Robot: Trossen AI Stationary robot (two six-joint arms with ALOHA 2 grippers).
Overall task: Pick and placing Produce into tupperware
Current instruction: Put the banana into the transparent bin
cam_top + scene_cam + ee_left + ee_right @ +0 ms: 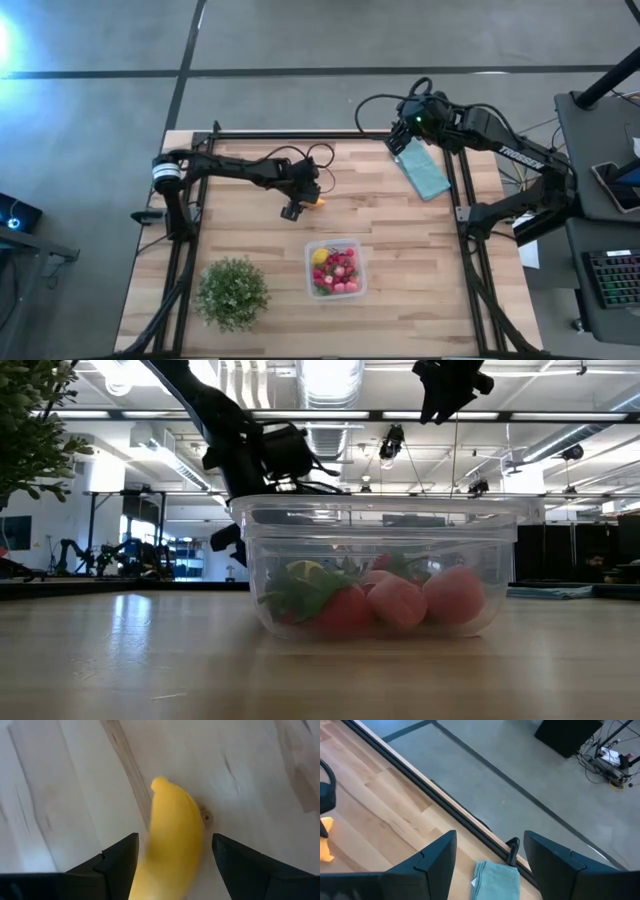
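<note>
One banana point(172, 840) between the spread left pincer point(172, 865), perhaps ten or more fruits in one tupperware point(336, 268), right pincer point(487, 865) spread, empty.

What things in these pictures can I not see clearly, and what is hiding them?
- Banana: left wrist view, near end cut off by the picture's edge between the left gripper; whether the fingers touch it is unclear.
- Produce in the tupperware: high view, pieces too small to count; low view, back ones hidden by front ones.
- Teal cloth: right wrist view, partly cut off by the picture's bottom edge.
</note>
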